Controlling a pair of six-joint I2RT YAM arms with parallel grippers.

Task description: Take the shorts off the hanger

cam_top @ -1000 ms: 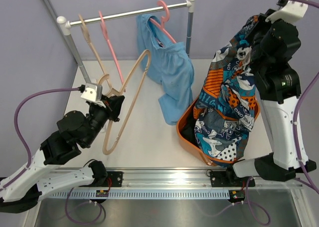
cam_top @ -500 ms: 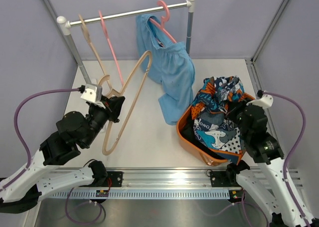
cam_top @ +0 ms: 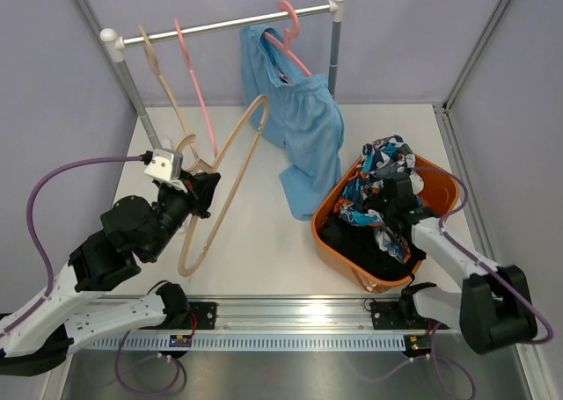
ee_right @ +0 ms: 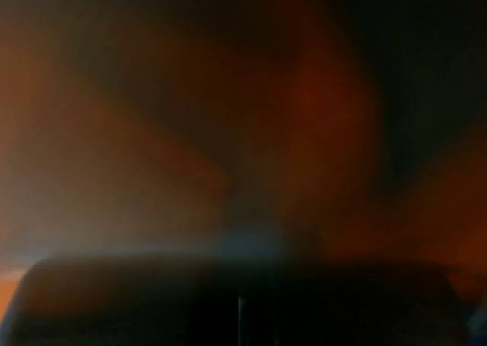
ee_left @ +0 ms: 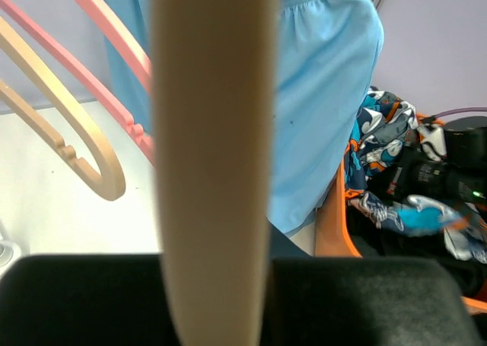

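left gripper point(cam_top: 201, 192) clamped on tan hanger point(cam_top: 230, 167), bare table point(cam_top: 264, 242) to its right | right gripper point(cam_top: 396, 198) sunk in orange basket point(cam_top: 442, 178), rim close around, grip unreadable | patterned shorts point(cam_top: 374, 173) against it, lower than 0.5 s ago | light blue shorts point(cam_top: 303, 127) on pink hanger point(cam_top: 290, 29), beyond both

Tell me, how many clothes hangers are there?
4. On the rail: a bare beige hanger and a bare pink hanger at left, and a pink hanger carrying the light blue shorts. A second beige hanger is in the left arm's fingers. None seems hidden.
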